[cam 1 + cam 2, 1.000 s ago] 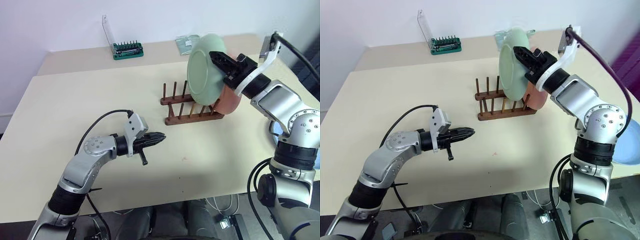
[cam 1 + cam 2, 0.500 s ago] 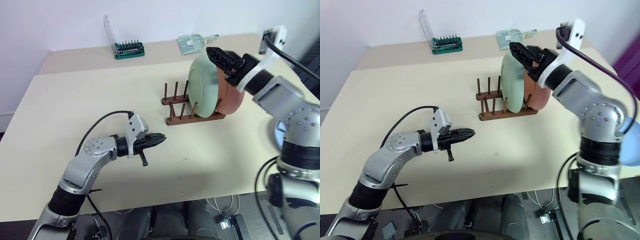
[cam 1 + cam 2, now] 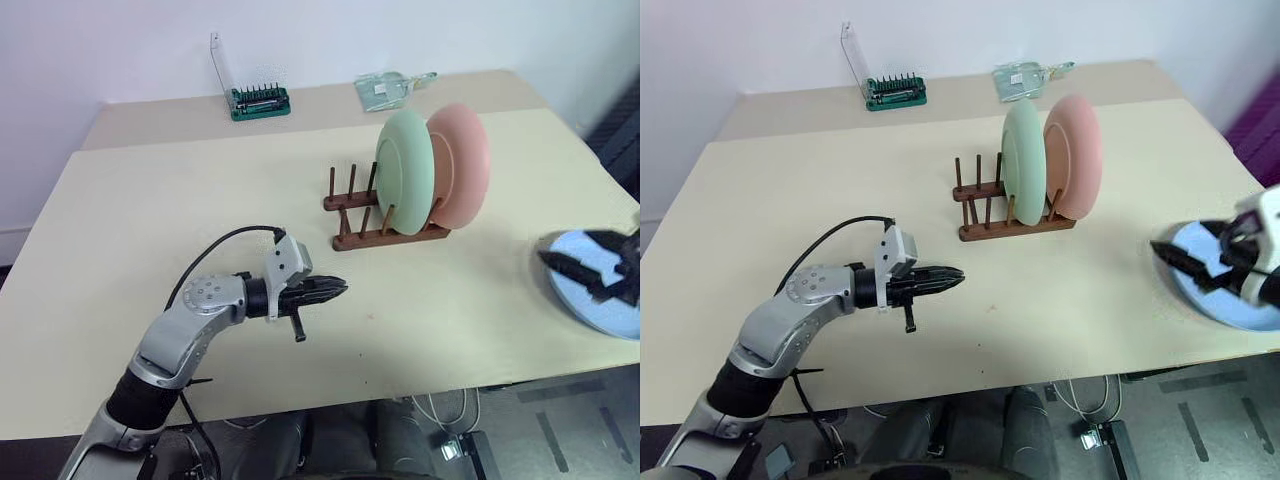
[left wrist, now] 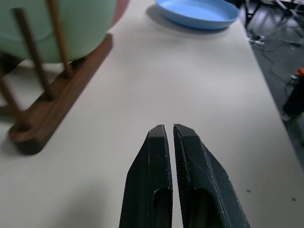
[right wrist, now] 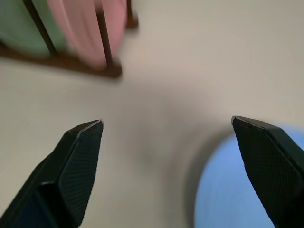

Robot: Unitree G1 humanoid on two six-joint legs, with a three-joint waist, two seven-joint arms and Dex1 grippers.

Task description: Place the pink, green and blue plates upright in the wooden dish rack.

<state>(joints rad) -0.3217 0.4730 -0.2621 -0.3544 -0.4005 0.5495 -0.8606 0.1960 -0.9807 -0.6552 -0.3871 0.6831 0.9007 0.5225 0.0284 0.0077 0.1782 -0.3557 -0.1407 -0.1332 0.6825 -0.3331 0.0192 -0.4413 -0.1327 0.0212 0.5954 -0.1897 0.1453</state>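
While our left tool (image 3: 340, 291) hangs low over the bench (image 3: 150, 210) in the lower-left part of the frame, its two black fingers (image 4: 152, 161) are clenched tip to tip on nothing, pointing toward the right. Up at the top, left of centre, we see a green screwdriver-bit holder (image 3: 260, 101) near the back edge, and further right a small clear packet (image 3: 385, 88).

Near the middle stands the wooden dish rack (image 3: 385, 225), dark pegs upright. Two plates stand on edge in it — the green plate (image 3: 405, 172) on the left, the pink plate (image 3: 462, 165) just behind it to the right, close together.

At the right edge of the frame the blue plate (image 3: 605, 290) lies flat on the bench, well apart from the rack. Our right tool (image 3: 590, 270) sits over its near-left part with fingers spread wide — released, grasping nothing; we cannot tell whether a fingertip touches the plate.
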